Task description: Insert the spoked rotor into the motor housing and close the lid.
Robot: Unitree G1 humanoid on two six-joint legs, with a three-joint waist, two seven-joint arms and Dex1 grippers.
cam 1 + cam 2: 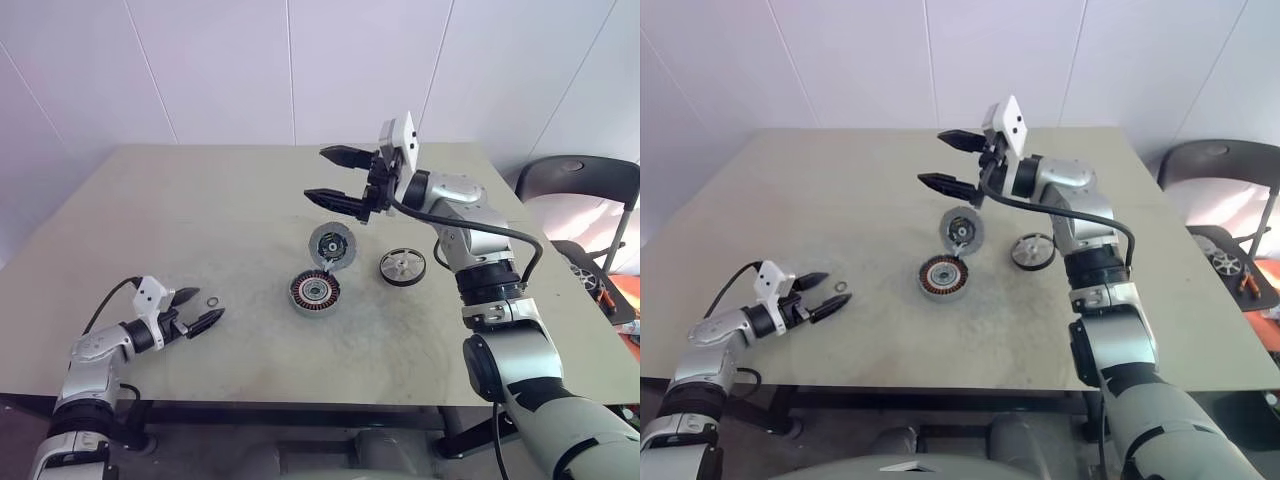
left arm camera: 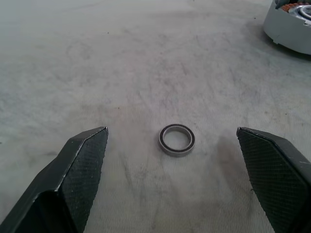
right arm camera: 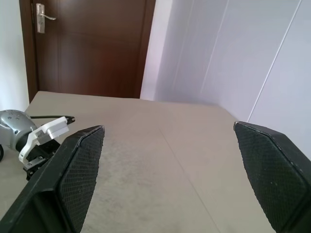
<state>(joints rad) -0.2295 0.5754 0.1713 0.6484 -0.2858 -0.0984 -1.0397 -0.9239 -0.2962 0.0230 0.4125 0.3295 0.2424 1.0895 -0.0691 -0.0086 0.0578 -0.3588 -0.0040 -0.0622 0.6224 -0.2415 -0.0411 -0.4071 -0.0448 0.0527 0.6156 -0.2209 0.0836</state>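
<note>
The motor housing (image 1: 315, 291), a silver cup with copper windings, stands at the table's middle. Just behind it the grey lid (image 1: 332, 244) sits tilted, its near edge against the housing's rim. To their right the spoked rotor (image 1: 402, 266) lies flat, black rim around silver spokes. My right gripper (image 1: 318, 175) hangs open well above the table behind the lid, pointing left, with nothing between its fingers. My left gripper (image 1: 198, 308) is open low over the table at the near left. A small metal ring (image 2: 177, 140) lies between its fingertips.
The tan table (image 1: 200, 210) has wide free room on its left and far side. A black chair (image 1: 580, 180) stands off the right edge. A brown door (image 3: 87, 43) and white wall panels stand beyond the table's left end.
</note>
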